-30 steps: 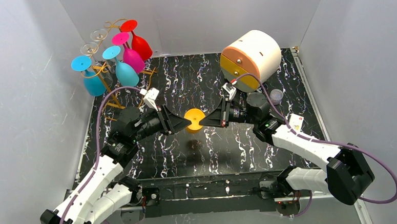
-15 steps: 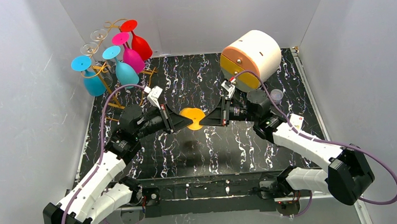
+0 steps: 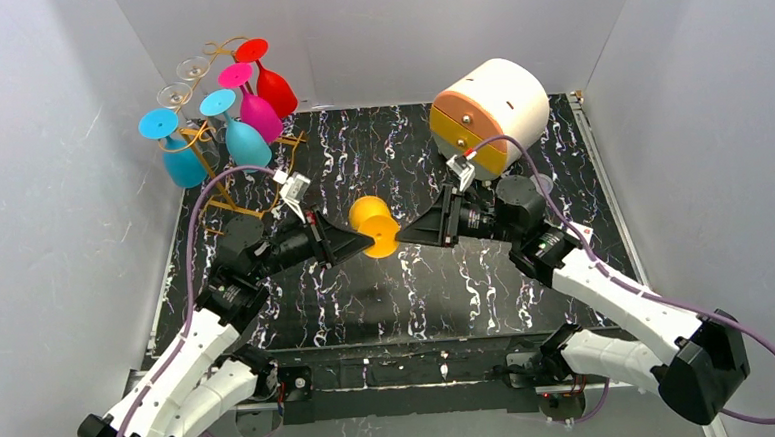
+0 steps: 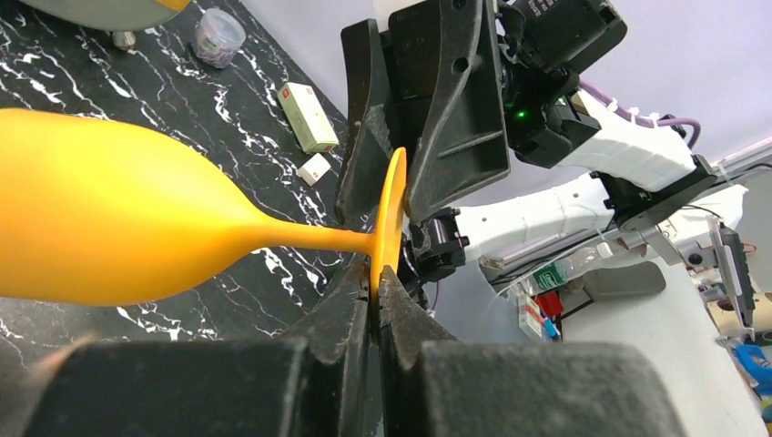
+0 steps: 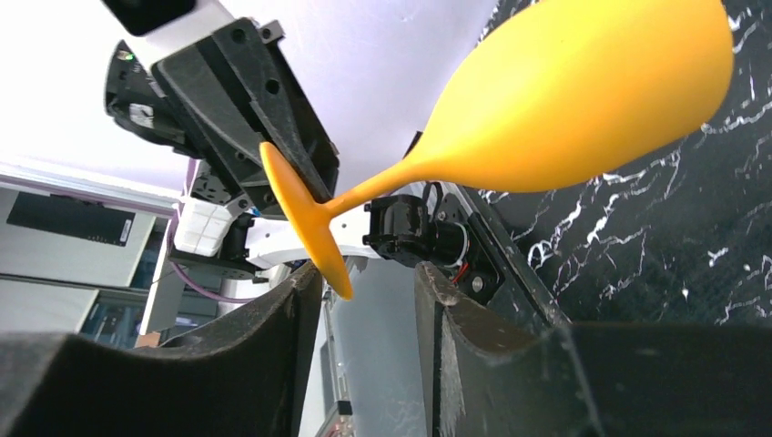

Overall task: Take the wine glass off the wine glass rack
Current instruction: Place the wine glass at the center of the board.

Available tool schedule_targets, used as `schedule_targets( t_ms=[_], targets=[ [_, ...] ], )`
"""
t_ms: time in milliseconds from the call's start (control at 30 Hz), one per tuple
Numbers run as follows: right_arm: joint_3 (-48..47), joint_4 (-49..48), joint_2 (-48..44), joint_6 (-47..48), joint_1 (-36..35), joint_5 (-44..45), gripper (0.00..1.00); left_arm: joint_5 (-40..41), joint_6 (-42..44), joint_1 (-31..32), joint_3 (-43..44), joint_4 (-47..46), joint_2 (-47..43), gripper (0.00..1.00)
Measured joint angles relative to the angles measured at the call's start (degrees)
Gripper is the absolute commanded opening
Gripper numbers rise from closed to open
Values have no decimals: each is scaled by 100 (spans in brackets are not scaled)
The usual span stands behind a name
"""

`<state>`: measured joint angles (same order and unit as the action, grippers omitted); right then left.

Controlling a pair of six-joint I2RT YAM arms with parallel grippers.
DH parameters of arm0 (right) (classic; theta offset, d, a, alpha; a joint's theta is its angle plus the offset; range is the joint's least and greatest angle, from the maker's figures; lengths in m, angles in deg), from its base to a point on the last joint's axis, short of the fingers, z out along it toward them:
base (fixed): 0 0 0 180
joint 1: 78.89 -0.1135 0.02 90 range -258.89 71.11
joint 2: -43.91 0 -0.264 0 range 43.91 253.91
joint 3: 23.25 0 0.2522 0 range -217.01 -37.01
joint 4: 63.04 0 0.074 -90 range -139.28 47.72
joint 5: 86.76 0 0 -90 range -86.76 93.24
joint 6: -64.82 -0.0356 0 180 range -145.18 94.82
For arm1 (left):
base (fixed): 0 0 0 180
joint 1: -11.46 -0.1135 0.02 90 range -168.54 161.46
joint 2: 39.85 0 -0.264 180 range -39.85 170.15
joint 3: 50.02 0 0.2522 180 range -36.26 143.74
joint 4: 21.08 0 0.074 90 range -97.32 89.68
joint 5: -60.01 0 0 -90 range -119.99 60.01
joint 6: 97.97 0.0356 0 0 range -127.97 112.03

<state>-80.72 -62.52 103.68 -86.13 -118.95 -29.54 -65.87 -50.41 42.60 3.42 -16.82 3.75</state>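
One orange wine glass (image 3: 374, 227) hangs mid-air over a black, white-veined surface (image 3: 438, 296) inside plain white walls (image 3: 62, 195), well clear of the gold rack (image 3: 199, 135) at the back left. Left wrist: the left fingers (image 4: 350, 305) pinch its foot; print on a small box (image 4: 308, 116) is too small to read. Right wrist: the right fingers (image 5: 273, 328) stand apart on either side of the foot.

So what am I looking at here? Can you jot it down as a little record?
Held item: yellow wine glass, upside down, lifted above the table
Left pincer: shut on the glass's foot
Right pincer: open, fingers either side of the foot's rim
Rack: back left corner, other glasses hanging upside down on it
Also there: cream drum-shaped box, back right
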Motion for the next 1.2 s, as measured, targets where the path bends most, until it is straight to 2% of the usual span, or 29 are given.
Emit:
schedule_targets(
  t_ms=[133,200,367,400,467,533,567,667,867,933,1033,1100,1133,1200],
  targets=[
    [0,-284,-66,98,0,-127,44,-90,-52,2,-81,-271,-20,0],
    [-33,-365,81,153,0,-328,32,-168,-170,2,-92,-470,111,0],
    [-385,-269,533,490,0,-782,10,-267,-472,0,-186,-782,459,0],
    [-422,-203,538,599,0,-796,1,-295,-516,0,-186,-820,483,0],
    [-442,-173,492,822,0,-804,1,-297,-551,4,-184,-824,466,0],
    [-442,-116,389,1010,-28,-772,1,-304,-551,13,-173,-765,422,21],
    [-442,-87,337,1080,-44,-772,1,-308,-527,26,-162,-754,402,27],
    [-442,-28,164,1217,-46,-769,1,-444,-455,44,-144,-629,356,31],
    [-415,-76,61,1429,-17,-800,1,-708,-555,101,-37,-667,590,25],
    [-415,-133,72,1445,-15,-822,1,-706,-584,149,26,-704,710,17],
    [-415,-212,162,1436,-9,-857,1,-723,-664,238,57,-868,855,0],
    [-413,-210,225,1427,2,-907,1,-750,-658,280,57,-890,911,0],
    [-413,-214,245,1436,17,-920,6,-743,-647,280,57,-879,918,0],
    [-413,-221,254,1445,31,-946,31,-710,-619,284,52,-872,914,0]
  ],
)
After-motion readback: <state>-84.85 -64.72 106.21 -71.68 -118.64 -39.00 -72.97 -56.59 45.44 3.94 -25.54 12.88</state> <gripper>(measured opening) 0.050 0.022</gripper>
